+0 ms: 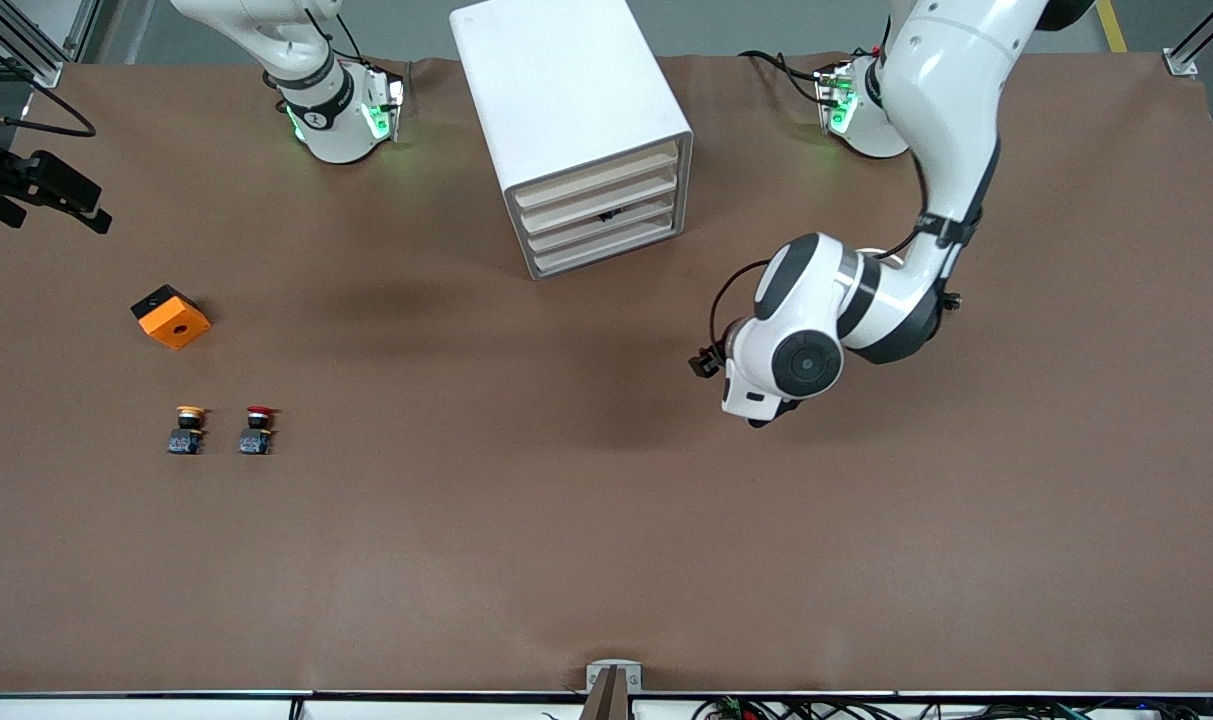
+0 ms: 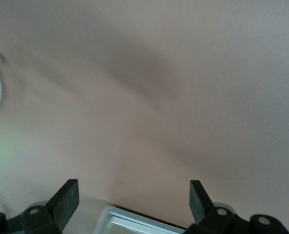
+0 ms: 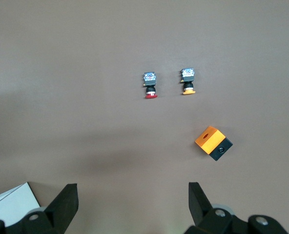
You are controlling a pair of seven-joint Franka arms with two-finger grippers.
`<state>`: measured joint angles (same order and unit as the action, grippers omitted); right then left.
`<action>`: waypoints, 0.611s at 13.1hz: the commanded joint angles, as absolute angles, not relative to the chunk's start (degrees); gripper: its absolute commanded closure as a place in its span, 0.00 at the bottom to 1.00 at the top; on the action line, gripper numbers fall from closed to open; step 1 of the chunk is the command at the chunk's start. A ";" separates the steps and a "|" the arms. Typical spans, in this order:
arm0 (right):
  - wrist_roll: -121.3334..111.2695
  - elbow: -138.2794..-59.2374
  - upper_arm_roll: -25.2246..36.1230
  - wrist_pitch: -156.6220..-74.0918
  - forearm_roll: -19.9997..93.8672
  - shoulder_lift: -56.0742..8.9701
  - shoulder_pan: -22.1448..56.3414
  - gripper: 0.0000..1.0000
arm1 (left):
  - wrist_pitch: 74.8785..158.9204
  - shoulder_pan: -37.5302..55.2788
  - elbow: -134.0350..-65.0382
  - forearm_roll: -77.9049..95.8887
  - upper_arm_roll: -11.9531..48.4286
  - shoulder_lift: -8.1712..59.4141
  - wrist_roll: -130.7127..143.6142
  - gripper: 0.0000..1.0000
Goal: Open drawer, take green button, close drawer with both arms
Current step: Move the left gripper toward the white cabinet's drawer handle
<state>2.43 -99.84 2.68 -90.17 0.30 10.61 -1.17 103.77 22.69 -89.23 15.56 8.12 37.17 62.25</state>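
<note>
The white cabinet stands at the table's back middle; its four cream drawer fronts are all shut. No green-capped button shows in any view. The left arm's hand hangs over the bare table in front of the drawers, toward the left arm's end. My left gripper is open and empty, with bare table under it. My right gripper is open and empty, high over the table; it shows at the left edge of the front view.
A yellow-capped button and a red-capped button stand side by side near the right arm's end; both show in the right wrist view. An orange and black box lies farther from the front camera.
</note>
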 commanded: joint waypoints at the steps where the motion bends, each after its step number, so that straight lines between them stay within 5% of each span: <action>1: 4.13 -100.20 2.20 -89.74 1.84 11.78 -1.93 0.00 | 105.46 22.32 -88.68 22.30 7.91 40.51 72.11 0.00; 8: 3.87 -100.20 2.11 -90.00 1.85 11.78 -2.02 0.00 | 106.61 28.12 -89.38 27.86 7.91 44.64 112.35 0.00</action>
<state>3.25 -99.84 2.68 -90.17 1.04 10.70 -1.17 106.02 26.22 -89.40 26.67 8.16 43.06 102.75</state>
